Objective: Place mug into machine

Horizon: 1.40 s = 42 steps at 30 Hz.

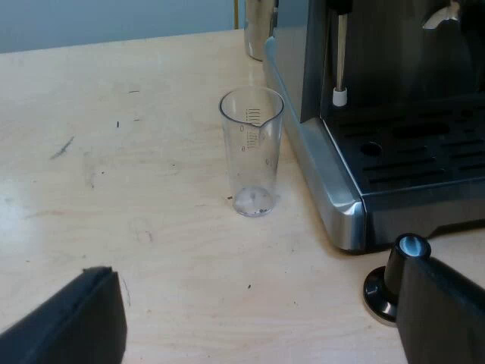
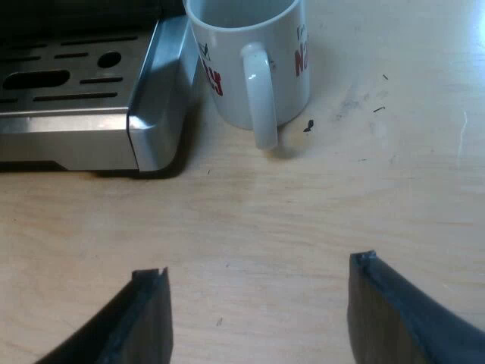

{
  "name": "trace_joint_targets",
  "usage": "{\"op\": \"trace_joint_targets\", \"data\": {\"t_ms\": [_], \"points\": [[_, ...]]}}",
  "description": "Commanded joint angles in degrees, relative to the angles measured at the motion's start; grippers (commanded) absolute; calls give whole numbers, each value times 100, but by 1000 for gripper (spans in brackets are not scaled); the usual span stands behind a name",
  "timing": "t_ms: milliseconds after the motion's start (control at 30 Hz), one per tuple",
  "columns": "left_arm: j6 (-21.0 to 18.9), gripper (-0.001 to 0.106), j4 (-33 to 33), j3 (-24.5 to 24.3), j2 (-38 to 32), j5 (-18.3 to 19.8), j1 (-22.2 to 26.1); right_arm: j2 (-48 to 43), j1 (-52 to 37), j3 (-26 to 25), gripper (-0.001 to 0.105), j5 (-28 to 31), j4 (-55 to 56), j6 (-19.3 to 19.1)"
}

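A white mug [image 2: 254, 64] with red lettering stands upright on the wooden table, close beside the corner of the espresso machine's drip tray [image 2: 151, 114], its handle turned toward my right gripper. My right gripper [image 2: 258, 299] is open, a short way off from the mug, nothing between its fingers. The espresso machine [image 1: 394, 136] with its black slotted tray also faces my left wrist view. My left gripper [image 1: 261, 318] is open over bare table, apart from everything.
A clear measuring glass [image 1: 251, 152] stands upright next to the machine's metal corner. A tamper with a black knob [image 1: 394, 277] sits on the table just before the tray, near one left finger. A metal jug [image 1: 260, 30] stands behind the machine.
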Motion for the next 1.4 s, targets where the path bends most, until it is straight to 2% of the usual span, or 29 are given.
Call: {"op": "trace_joint_targets", "data": {"t_ms": [33,333,600,800,933,1100,1200,1233,1400], "points": [[-66,79,-54,-9,-214,-5,11,-260,-24,-29,52,-2,-48,-53],[-66,79,-54,-9,-185,-5,-2,-260,-24,-78,52,-2,-48,-53],[-66,79,-54,-391,218,125,-369,-125,-24,-410,52,295,-39,-53],[-66,79,-107,-745,802,272,-819,322,-13,-822,52,257,-38,-53],[-66,79,-439,-869,1117,385,-1138,669,-13,-1154,52,203,-38,-53],[-66,79,-768,-911,1395,437,-1550,1105,-13,-1537,52,-178,-38,-69],[-66,79,-860,-911,1541,516,-1826,1414,-13,-1786,52,-366,-38,-208],[-66,79,-1025,-911,1752,607,-2169,1538,-13,-1851,52,-450,-38,-302],[-66,79,-1392,-911,2104,761,-2699,1954,-13,-2051,52,-697,-38,-422]]}}
